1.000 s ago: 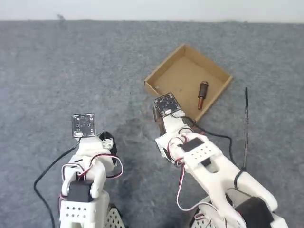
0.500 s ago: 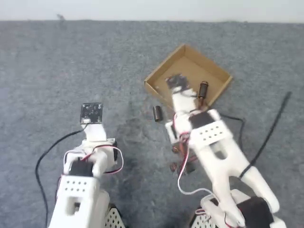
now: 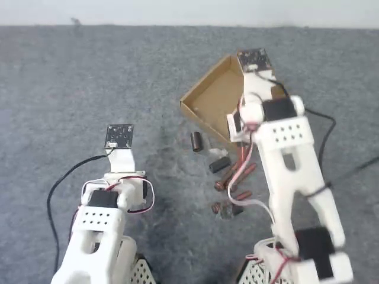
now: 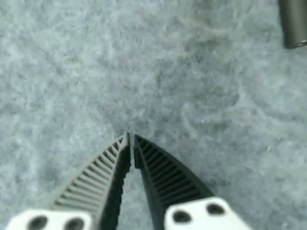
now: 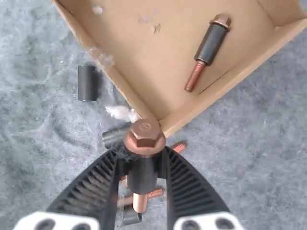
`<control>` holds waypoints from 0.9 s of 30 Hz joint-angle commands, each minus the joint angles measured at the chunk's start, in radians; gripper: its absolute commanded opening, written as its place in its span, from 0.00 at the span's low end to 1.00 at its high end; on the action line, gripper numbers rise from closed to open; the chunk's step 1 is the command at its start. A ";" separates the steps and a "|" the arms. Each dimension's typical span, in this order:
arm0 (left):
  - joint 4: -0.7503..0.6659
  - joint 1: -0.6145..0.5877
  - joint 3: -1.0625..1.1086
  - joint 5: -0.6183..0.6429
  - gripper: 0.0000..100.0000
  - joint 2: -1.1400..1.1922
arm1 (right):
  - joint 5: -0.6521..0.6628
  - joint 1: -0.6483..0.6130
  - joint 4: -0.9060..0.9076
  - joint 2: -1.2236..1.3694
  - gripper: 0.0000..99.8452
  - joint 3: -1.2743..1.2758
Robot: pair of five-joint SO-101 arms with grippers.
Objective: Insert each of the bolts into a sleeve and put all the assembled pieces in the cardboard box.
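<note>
1. Your right gripper (image 5: 142, 158) is clamped on a black cylindrical sleeve (image 5: 142, 177) with a copper hex-head bolt (image 5: 145, 136) seated in it, above a corner of the shallow brown cardboard box (image 5: 144, 52).
2. One assembled bolt-and-sleeve piece (image 5: 207, 48) lies on the box floor.
3. Your left gripper (image 4: 131, 140) is all but closed and holds nothing, over the grey felt counter (image 4: 72, 72).
4. A loose black sleeve (image 3: 196, 141) lies just outside the box wall, and loose copper bolts (image 3: 242, 194) lie near it on the counter.

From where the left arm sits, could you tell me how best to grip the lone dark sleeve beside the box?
Grip the sleeve mid-length from above, left claw closing across its round sides. It lies flat on the carpet, apart from the cardboard box, both sides free.
</note>
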 commanded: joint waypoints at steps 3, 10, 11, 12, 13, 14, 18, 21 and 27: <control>-0.020 -0.044 -0.050 -0.006 0.01 0.005 | 0.005 0.036 0.090 0.191 0.01 -0.361; -0.020 -0.051 -0.050 -0.005 0.01 0.005 | 0.005 0.079 0.108 0.512 0.01 -0.674; -0.020 -0.051 -0.050 -0.005 0.01 0.005 | 0.005 0.084 0.108 0.555 0.01 -0.710; -0.020 -0.051 -0.050 -0.005 0.01 0.005 | 0.005 0.085 0.107 0.596 0.01 -0.746; -0.020 -0.051 -0.050 -0.005 0.01 0.005 | 0.003 0.088 0.104 0.633 0.01 -0.783; -0.020 -0.051 -0.050 -0.005 0.01 0.005 | 0.003 0.088 0.104 0.673 0.01 -0.822; -0.020 -0.051 -0.050 -0.005 0.01 0.005 | 0.003 0.087 0.107 0.811 0.01 -0.973; -0.020 -0.051 -0.050 -0.005 0.01 0.005 | 0.003 0.087 0.107 0.903 0.01 -1.069; -0.020 -0.051 -0.050 -0.005 0.01 0.005 | 0.002 0.090 0.107 1.053 0.01 -1.226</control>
